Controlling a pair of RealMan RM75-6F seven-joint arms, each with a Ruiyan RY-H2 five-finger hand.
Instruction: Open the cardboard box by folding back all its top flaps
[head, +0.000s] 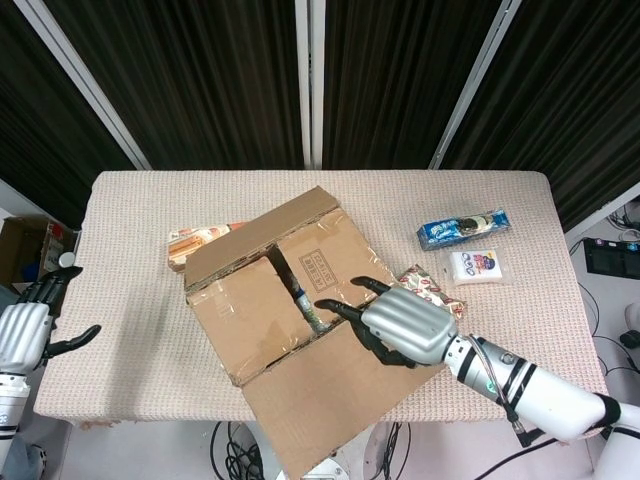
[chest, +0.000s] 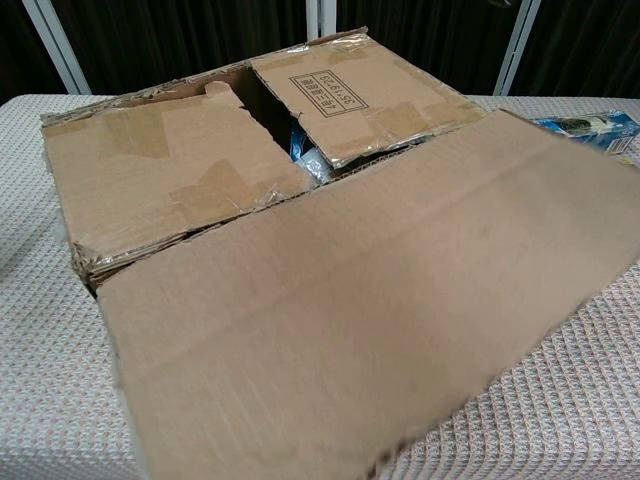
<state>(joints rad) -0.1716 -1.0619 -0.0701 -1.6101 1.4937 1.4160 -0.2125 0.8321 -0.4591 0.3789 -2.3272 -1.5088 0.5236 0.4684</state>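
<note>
Beige woven cloth is covering the table (head: 120, 250), and dark curtains are hanging behind it. Nearest the robot, the front flap (head: 330, 405) of the cardboard box (head: 262, 290) is lying folded outward over the near table edge; in the chest view this flap (chest: 370, 310) is filling most of the foreground. Only the head view is showing the hands: the right hand (head: 400, 325) is moving through the air over the flap's upper right corner with fingers spread, gripping nothing visible, while the left hand (head: 28, 325) is hovering off the table's left edge, fingers apart and empty. Behind the flap, two inner flaps (chest: 180, 165) are lying almost flat over the box, a dark gap between them. A red-patterned packet (head: 432, 288) is lying just beside the right hand. Farther right, a white packet (head: 474, 267) and a blue packet (head: 462, 227) are lying side by side. An orange packet (head: 200, 238) is sitting behind the box's left end.
</note>
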